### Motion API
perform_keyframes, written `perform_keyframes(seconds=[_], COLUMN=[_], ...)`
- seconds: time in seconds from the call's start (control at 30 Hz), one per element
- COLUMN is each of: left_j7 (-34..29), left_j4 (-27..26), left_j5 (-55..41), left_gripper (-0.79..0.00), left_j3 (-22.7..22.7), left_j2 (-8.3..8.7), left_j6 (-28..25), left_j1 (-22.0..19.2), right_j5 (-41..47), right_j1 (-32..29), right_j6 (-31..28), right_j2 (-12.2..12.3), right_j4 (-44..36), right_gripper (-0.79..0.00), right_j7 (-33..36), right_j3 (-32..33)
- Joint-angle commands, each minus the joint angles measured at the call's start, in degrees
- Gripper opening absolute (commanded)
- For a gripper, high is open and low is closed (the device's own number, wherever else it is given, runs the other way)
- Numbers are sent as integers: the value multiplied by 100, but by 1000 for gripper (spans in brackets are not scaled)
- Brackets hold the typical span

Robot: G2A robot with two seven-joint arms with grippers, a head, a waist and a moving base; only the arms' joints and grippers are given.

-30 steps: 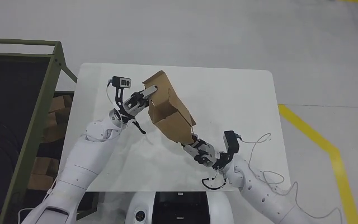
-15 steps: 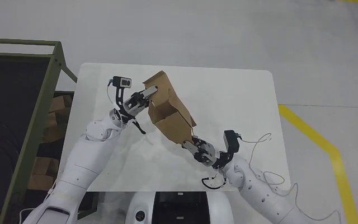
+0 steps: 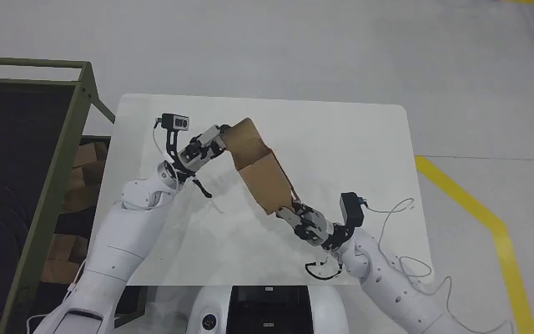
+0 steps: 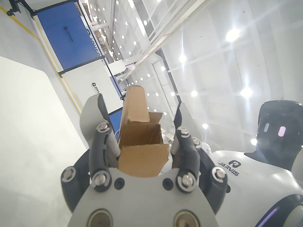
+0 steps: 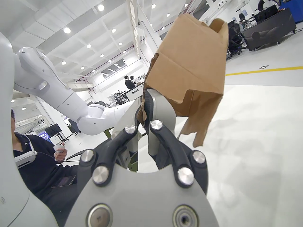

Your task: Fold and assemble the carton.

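A brown carton [image 3: 260, 171] is held up over the white table [image 3: 359, 142], stretched between both arms. My left gripper [image 3: 214, 140] is at its far-left end, open, its fingers standing wide on either side of the carton [image 4: 139, 138] with one loose flap near the palm. From the left wrist view I look into the carton's open end past the left gripper [image 4: 139, 101]. My right gripper [image 3: 288, 210] is at the near end, shut on the carton's lower edge. In the right wrist view the right gripper [image 5: 144, 100] pinches that edge of the carton [image 5: 194, 67], and a flap hangs down.
A dark green framed cart [image 3: 75, 100] stands off the table's left edge, with flat cardboard stacks [image 3: 79, 179] inside. A thin white cable [image 3: 394, 219] trails by the right arm. The table's right half and far edge are bare.
The carton has turned a little, and its open inside still shows. The left gripper shifted slightly toward the far left; the right gripper moved a little to the right.
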Motion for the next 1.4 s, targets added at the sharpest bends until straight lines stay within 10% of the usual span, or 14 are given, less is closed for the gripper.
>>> perform_keyframes(seconds=[0.0, 0.57, 1.0, 1.37], left_j7=[-110, -1401, -1857, -1223], left_j4=[35, -583, -1583, -1813], left_j5=[49, 494, 940, 1921], left_gripper=[0, 0, 0, 0], left_j3=[-146, -1072, -833, -222], left_j2=[30, 344, 830, 1402], left_j6=[-37, 44, 496, -137], left_j1=[48, 496, 696, 737], right_j5=[-2, 249, 1950, 3366], right_j1=[-27, -115, 534, 1061], right_j6=[0, 0, 0, 0], right_j2=[50, 926, 1761, 2208], right_j4=[-45, -838, -1338, -1552], right_gripper=[-785, -785, -785, -785], right_j7=[69, 1895, 4170, 5210], right_j3=[84, 603, 93, -386])
